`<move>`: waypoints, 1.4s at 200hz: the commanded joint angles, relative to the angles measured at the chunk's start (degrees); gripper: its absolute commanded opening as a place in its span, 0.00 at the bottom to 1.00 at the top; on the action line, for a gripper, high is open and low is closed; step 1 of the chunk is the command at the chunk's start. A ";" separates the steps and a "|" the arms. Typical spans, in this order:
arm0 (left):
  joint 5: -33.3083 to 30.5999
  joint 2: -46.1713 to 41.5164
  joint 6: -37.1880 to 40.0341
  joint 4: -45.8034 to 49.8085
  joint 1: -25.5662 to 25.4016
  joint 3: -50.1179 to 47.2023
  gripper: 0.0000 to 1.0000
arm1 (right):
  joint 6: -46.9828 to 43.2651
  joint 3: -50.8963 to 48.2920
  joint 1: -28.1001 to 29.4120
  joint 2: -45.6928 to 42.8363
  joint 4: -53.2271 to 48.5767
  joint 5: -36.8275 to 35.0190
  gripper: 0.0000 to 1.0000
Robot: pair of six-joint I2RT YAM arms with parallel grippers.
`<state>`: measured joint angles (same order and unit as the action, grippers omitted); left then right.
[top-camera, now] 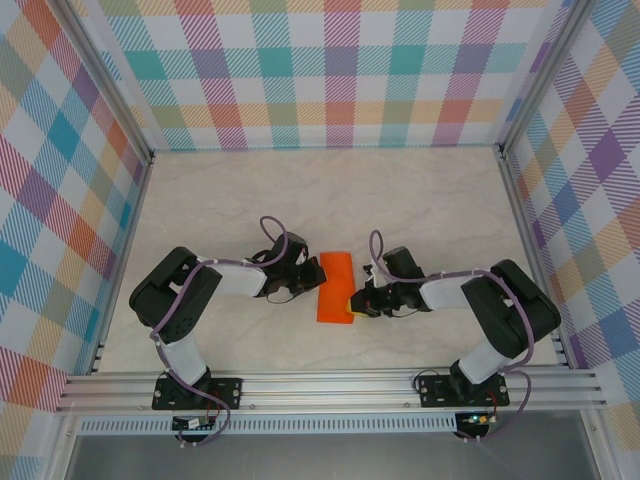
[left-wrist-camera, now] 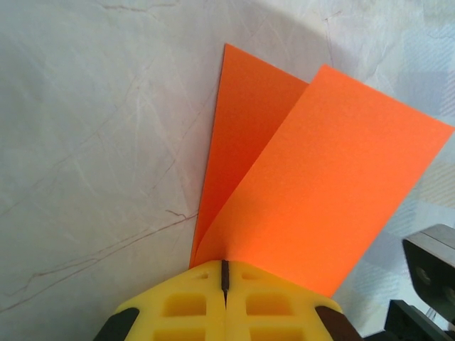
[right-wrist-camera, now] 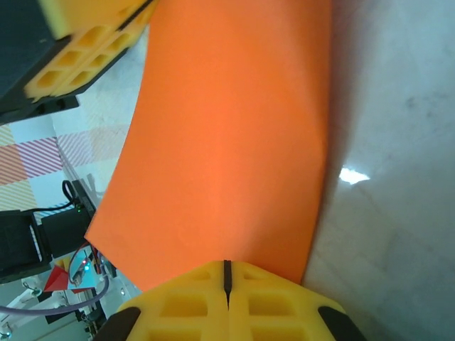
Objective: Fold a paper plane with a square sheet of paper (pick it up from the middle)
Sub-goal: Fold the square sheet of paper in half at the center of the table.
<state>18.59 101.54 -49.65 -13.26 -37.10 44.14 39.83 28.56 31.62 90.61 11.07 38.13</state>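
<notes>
Orange, thin and folded over, the square sheet of paper (top-camera: 335,287) sits on the pale marbled table (top-camera: 300,190) between my left gripper (top-camera: 308,282) and right gripper (top-camera: 352,308). At my left wrist, yellow jaws pinch tight on its folded corner, two flaps (left-wrist-camera: 320,185) fanning apart. At my right wrist, the jaws clamp the sheet's (right-wrist-camera: 227,142) near edge likewise.

Left hand (top-camera: 303,280) low, reaching inward, closed tight, right hand (top-camera: 356,303) opposite, likewise closed tight

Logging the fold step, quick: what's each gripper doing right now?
Left gripper: jaws shut on the folded orange paper.
Right gripper: jaws shut on the same orange paper.
</notes>
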 commanded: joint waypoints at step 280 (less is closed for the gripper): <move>-0.92 2.86 1.31 7.10 -1.04 -0.21 0.00 | -2.43 -0.59 3.27 -3.40 -7.99 -2.45 0.04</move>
<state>18.61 101.62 -49.65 -12.58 -37.10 44.53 38.70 25.82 34.17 89.41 9.26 37.78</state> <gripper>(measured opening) 0.047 0.046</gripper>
